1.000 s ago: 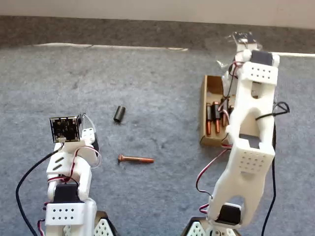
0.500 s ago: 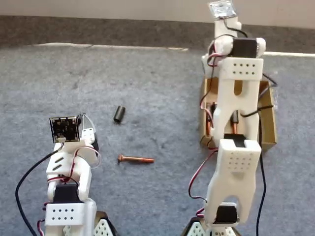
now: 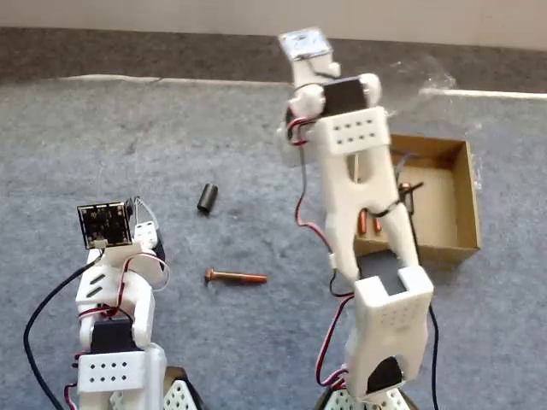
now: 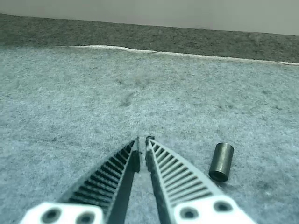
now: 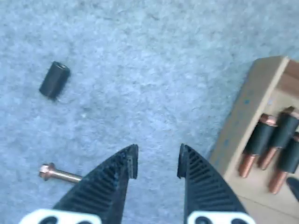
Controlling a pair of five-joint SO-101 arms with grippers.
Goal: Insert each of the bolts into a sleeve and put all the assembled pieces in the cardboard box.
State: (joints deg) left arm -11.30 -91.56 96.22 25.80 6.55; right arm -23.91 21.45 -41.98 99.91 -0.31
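Change: right arm (image 3: pixel 359 171) has swung off the cardboard box (image 3: pixel 466 196) toward mid-surface, leaving the box uncovered. Left arm barely shifted.

Left claw (image 4: pixel 142 140): jaws together, nothing held, low over the grey surface (image 3: pixel 256 154), with the sleeve (image 4: pixel 221 161) lying near it and apart.

Sleeve on its side, loose. Bolt (image 3: pixel 236 276) lies flat just nearer the arm bases, well apart from the sleeve, head pointing to the left arm's side.

Right claw (image 5: pixel 156 161): jaws parted narrowly, empty, hanging above bare surface between bolt and box.

Box: several assembled pieces (image 5: pixel 268 144) lie inside, against the wall nearest the bolt.

Judgement: one bolt–sleeve pair remains, and pickup for it is starting. Next: lower the right claw onto the sleeve, jaws across it. Left claw must open and take the bolt for mating.
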